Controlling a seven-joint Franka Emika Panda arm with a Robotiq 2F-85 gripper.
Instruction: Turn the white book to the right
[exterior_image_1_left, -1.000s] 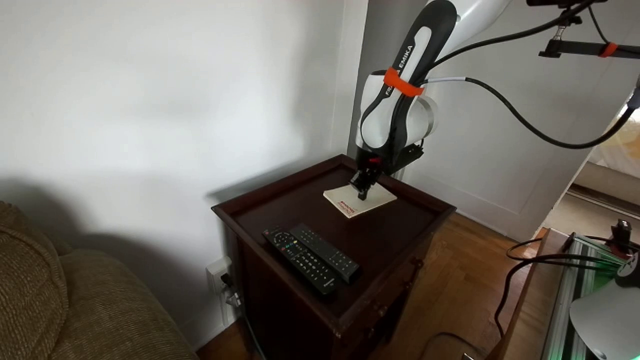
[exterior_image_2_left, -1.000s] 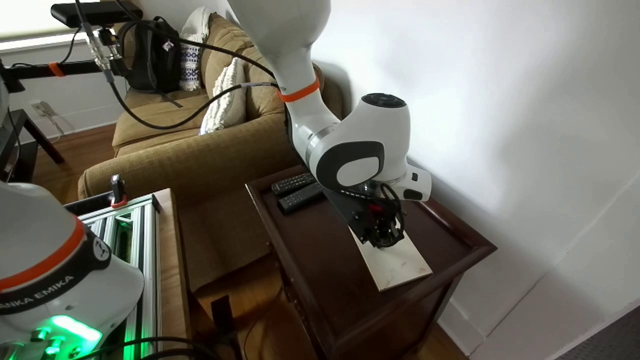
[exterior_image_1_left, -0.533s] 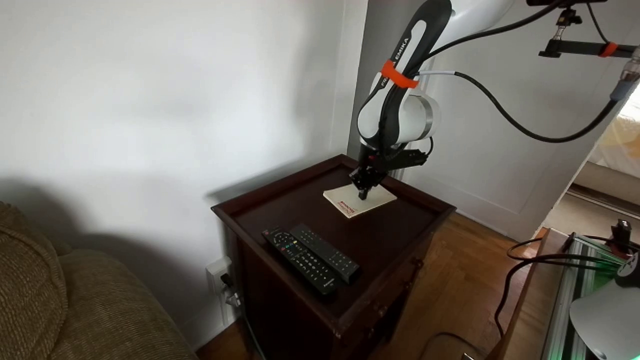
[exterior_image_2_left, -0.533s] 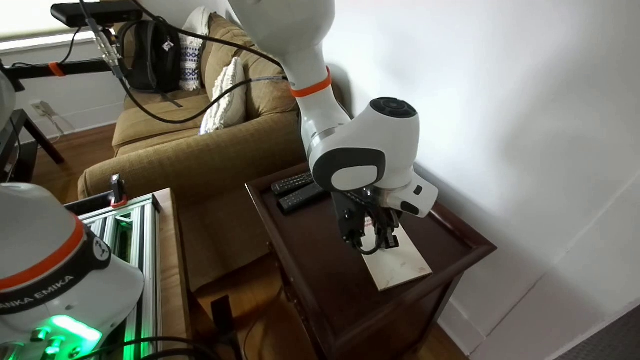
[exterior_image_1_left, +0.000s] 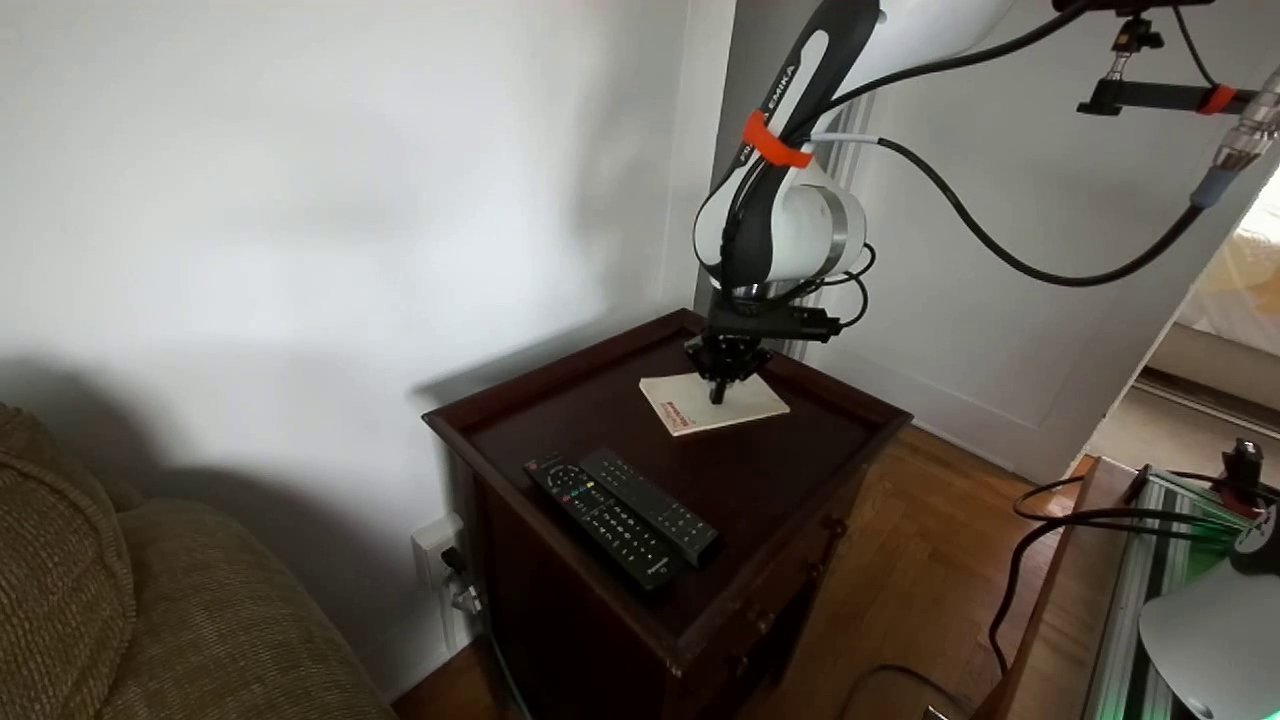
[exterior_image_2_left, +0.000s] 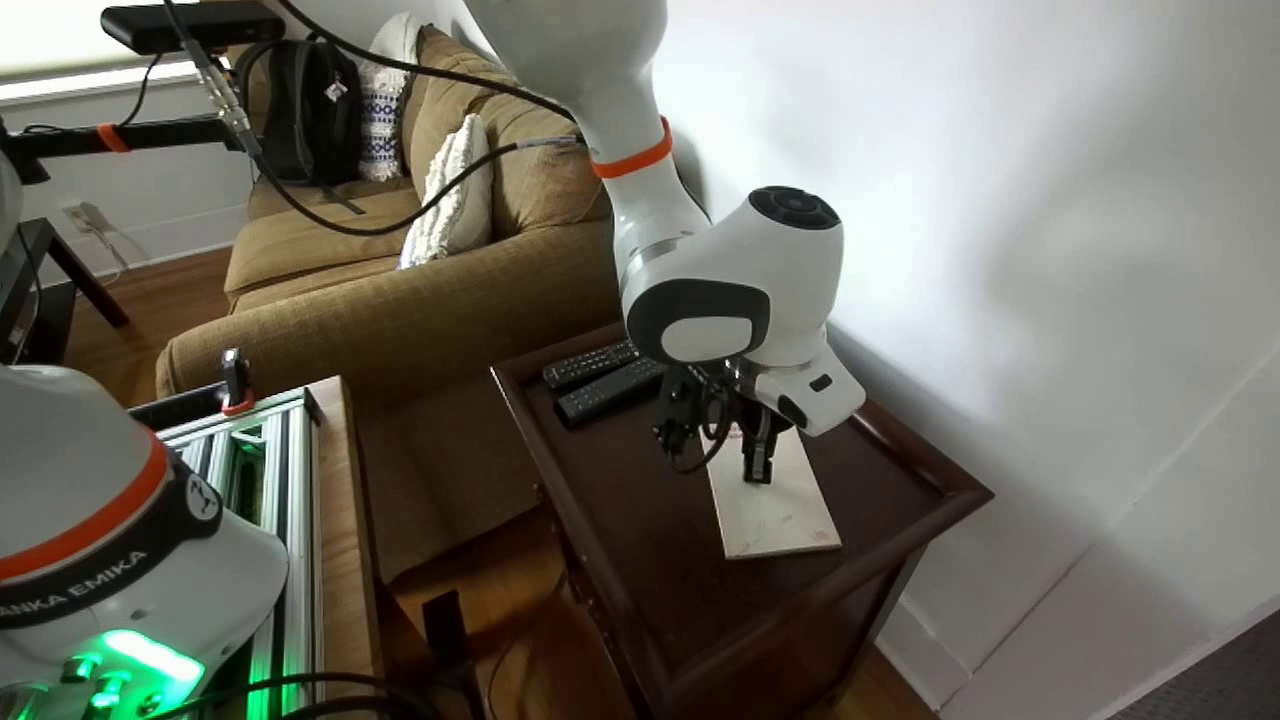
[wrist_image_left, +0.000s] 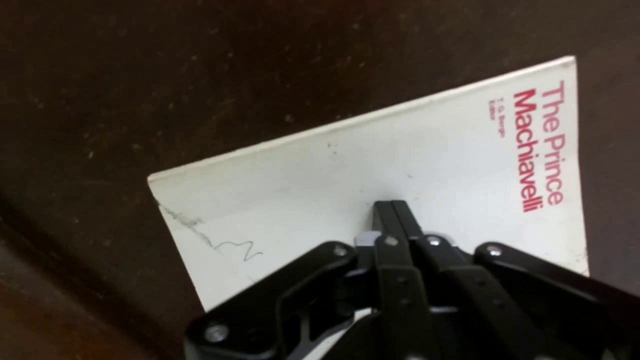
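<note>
The white book (wrist_image_left: 300, 200) lies flat on the dark wooden stand; it also shows in both exterior views (exterior_image_1_left: 755, 402) (exterior_image_2_left: 780, 520). Its cover carries red title print near one short edge and a pencil squiggle near the opposite end. My gripper (wrist_image_left: 391, 204) is shut with its fingertips together and nothing between them. It points down over the middle of the cover, and the fingertips appear to touch it, in both exterior views (exterior_image_1_left: 717, 396) (exterior_image_2_left: 757, 476). The gripper and arm hide part of the book.
Two black remote controls (exterior_image_1_left: 605, 525) (exterior_image_1_left: 655, 505) lie side by side near one edge of the stand (exterior_image_1_left: 790, 500), which has a raised rim. A wall rises behind the stand. A brown sofa (exterior_image_2_left: 430, 310) stands beside it.
My gripper has twisted about its downward axis. In the last half second the book has turned clockwise in both exterior views and shifted slightly. The remotes have not moved.
</note>
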